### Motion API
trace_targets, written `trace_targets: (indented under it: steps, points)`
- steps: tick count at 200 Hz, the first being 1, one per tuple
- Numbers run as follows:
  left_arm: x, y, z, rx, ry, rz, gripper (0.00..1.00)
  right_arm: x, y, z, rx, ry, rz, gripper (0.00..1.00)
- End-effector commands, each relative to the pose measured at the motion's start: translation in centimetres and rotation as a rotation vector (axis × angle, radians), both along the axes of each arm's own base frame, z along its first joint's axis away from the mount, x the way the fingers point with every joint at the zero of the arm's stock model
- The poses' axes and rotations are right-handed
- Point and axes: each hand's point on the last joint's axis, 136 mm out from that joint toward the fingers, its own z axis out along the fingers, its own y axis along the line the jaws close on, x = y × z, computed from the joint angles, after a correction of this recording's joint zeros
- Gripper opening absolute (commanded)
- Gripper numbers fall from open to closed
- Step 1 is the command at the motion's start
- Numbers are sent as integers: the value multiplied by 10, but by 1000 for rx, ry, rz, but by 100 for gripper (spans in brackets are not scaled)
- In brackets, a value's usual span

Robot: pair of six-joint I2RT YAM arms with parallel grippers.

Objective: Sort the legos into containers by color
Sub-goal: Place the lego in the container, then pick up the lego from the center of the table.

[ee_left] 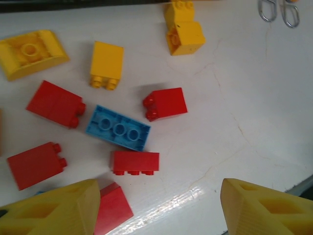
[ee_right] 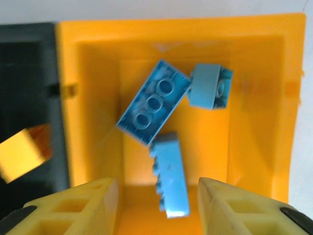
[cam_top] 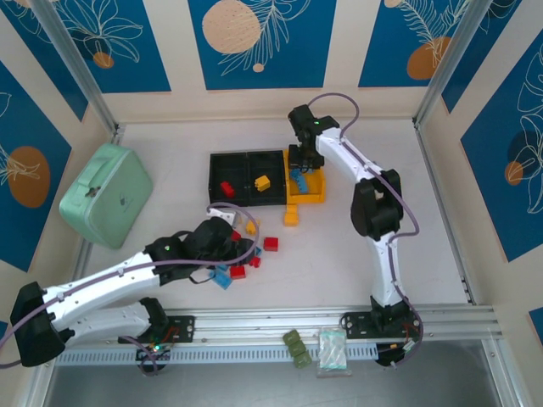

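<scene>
Your right claw point(ee_right: 157, 198) hangs over the yellow bin point(ee_right: 254, 98), its fingers apart and gripping nothing. Three light blue bricks point(ee_right: 154, 103) lie in the bin beneath it: one between the fingers, two just ahead. Your left claw point(ee_left: 160, 213) is spread too, empty above the table point(ee_left: 254, 122); a red brick point(ee_left: 135, 162) lies just ahead of its gap, a blue brick point(ee_left: 118, 128) beyond that, slightly left.

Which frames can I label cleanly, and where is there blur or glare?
Left wrist: red legos sharp, a glare streak on the table between soft-edged fingers. Right wrist: blue legos mildly soft, yellow lego at left smeared. Top external: crisp, evenly lit.
</scene>
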Motion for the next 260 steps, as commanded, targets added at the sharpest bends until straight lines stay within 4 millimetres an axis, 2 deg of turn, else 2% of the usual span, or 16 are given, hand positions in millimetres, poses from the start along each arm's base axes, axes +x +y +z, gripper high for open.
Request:
trace_targets:
  steps: [1,22,50,86,118,142,162,186,211,237,260]
  points:
    - [2,26,-9,53,27,78,66,-19,16,59,129,-119,41,47]
    - [6,40,-11,68,45,122,66,-45,14,72,176,-141,56,47]
    - [9,56,-18,99,77,168,65,-84,15,76,274,-140,83,49]
    - [1,71,-38,153,160,224,65,-140,14,63,370,-104,117,51]
    - [-7,82,-61,173,203,279,66,-184,14,42,401,-62,145,51]
    - [2,89,-69,191,179,299,65,-210,21,28,438,-42,171,51]
    - [17,96,-71,190,160,322,65,-232,28,18,470,-37,202,51]
    - [36,102,-77,199,156,329,64,-253,38,6,515,-27,235,51]
    - [55,99,-87,211,174,307,64,-272,44,-13,526,15,240,52]
    - [70,92,-99,236,195,281,67,-279,44,-24,499,42,236,52]
    - [80,90,-109,272,207,275,66,-279,44,-25,478,47,242,52]
